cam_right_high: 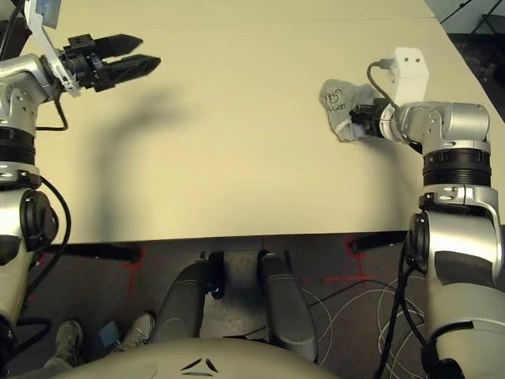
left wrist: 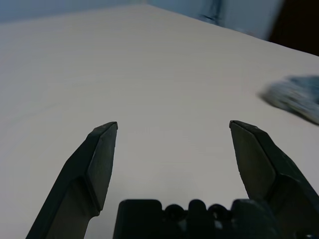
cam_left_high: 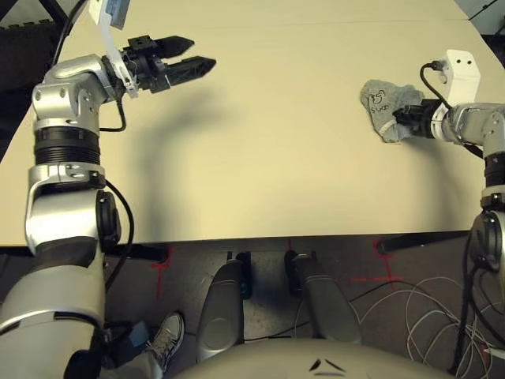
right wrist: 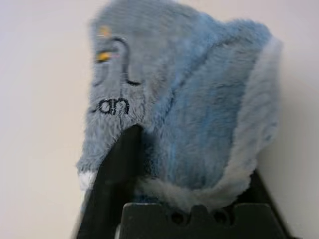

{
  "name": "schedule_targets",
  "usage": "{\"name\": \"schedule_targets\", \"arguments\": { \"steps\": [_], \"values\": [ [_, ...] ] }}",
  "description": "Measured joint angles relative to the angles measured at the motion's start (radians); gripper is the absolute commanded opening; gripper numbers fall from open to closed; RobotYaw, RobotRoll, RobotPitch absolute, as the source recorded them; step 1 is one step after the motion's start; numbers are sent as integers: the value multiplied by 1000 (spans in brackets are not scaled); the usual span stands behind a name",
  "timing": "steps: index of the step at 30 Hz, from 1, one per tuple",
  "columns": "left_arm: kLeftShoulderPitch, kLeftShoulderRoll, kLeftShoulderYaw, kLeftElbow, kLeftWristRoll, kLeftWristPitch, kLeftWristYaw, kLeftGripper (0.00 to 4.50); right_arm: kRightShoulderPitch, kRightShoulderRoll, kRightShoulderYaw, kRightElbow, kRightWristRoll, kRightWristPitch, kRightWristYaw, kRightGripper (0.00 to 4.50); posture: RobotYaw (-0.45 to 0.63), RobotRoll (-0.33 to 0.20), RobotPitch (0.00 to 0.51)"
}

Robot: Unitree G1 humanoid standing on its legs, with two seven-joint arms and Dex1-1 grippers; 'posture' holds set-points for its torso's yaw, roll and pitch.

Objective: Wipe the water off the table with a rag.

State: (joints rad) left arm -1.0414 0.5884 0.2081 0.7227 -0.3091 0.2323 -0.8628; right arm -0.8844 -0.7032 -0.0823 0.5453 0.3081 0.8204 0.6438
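The rag, a small grey terry cloth with a pale hemmed edge and a dark printed mark, lies bunched on the right side of the table. Its long axis runs from the far left, where the printed mark sits, toward the near right, where it meets the right gripper. That gripper's black fingers are clamped on the near end of the cloth, which drapes over one of them, so that in the right wrist view one finger shows as a dark wedge in front of the fleece while the other is almost wholly covered. The folds hide the cloth's underside and much of its hem. The left gripper hangs above the far left part of the table, well apart from the rag, with its two fingers spread wide and nothing between them; it points toward the right, and its shadow falls on the tabletop beneath. In the left wrist view the rag appears as a blurred bluish patch off to one side. No droplets can be made out on the pale surface. Past the table's near edge are red tape crosses and loose white cables on the dark floor, and a shoe shows at the lower left.
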Motion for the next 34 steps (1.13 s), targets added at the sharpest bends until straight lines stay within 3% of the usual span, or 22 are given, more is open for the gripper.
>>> {"name": "schedule_targets", "arguments": {
  "steps": [3, 7, 14, 24, 34],
  "values": [
    [56, -53, 23, -13, 11, -72, 128, 4500, -10, 9, -29, -1, 7, -119, 39, 4479, -23, 0, 261],
    [109, -111, 26, -10, 35, -151, 245, 4500, -57, 44, -109, 54, 20, -290, 17, 4479, -25, 0, 261],
    [106, -141, 31, 119, 80, -291, 417, 4500, -109, 92, -246, 350, 20, -616, -143, 4479, -47, 0, 283],
    [45, -153, 26, 244, 114, -413, 508, 4500, -135, 45, -249, 588, -35, -814, -196, 4479, -109, 0, 313],
    [39, -177, 28, 299, 145, -508, 605, 4500, -154, 47, -260, 640, -35, -909, -100, 4479, -138, 0, 284]
  ]
}}
